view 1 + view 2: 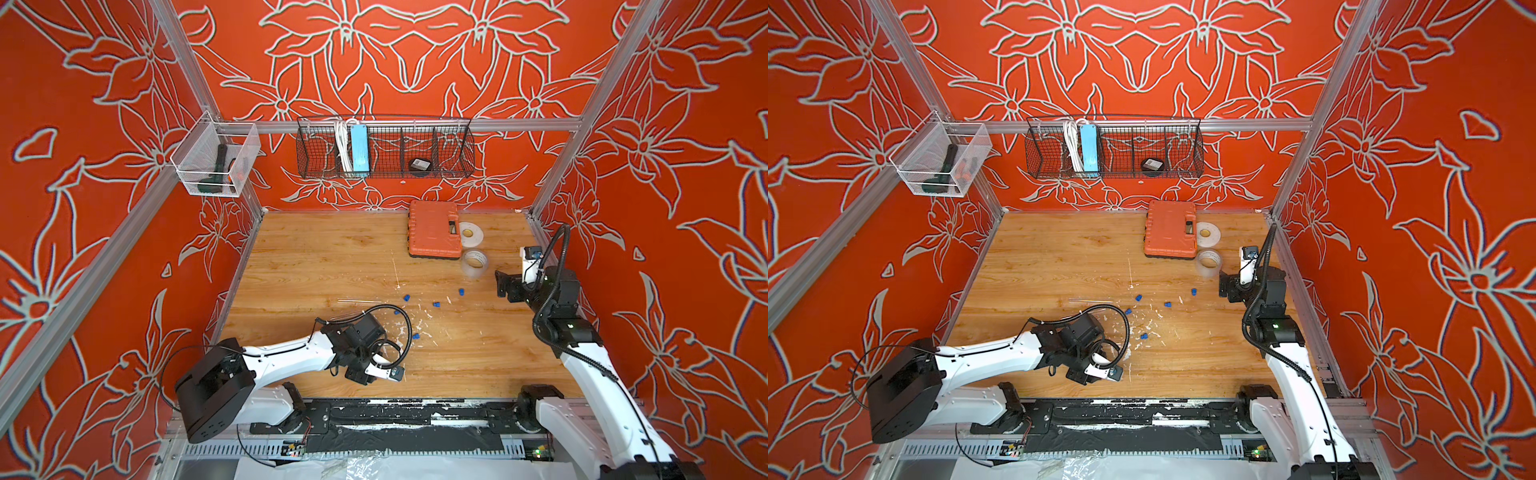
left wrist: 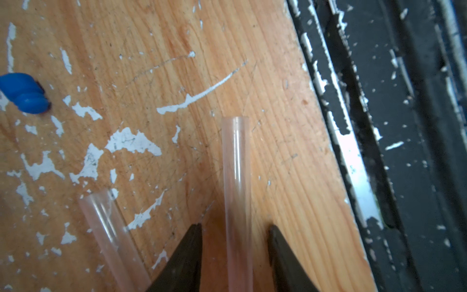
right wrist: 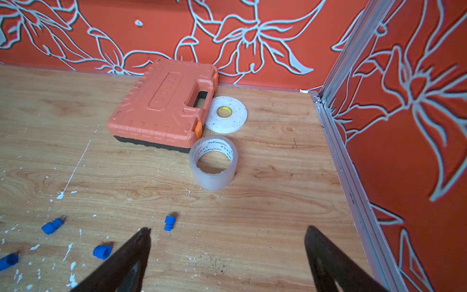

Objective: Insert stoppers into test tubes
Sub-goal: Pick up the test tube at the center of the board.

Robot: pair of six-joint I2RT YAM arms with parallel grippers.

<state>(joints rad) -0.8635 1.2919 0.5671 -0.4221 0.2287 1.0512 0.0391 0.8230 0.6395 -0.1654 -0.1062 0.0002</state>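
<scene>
1 tube [image 2: 237,177] between left pincer [image 2: 235,225] jaws

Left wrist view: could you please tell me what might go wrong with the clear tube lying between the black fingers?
1. The slim clear plastic tube lies between the left gripper's open jaws, untouched; being smooth and round, it may roll or squirt out when pinched.
2. A second clear tube lies close beside one black finger, which could knock it.
3. The wooden table's front edge is near; a loose tube might roll off.
</scene>
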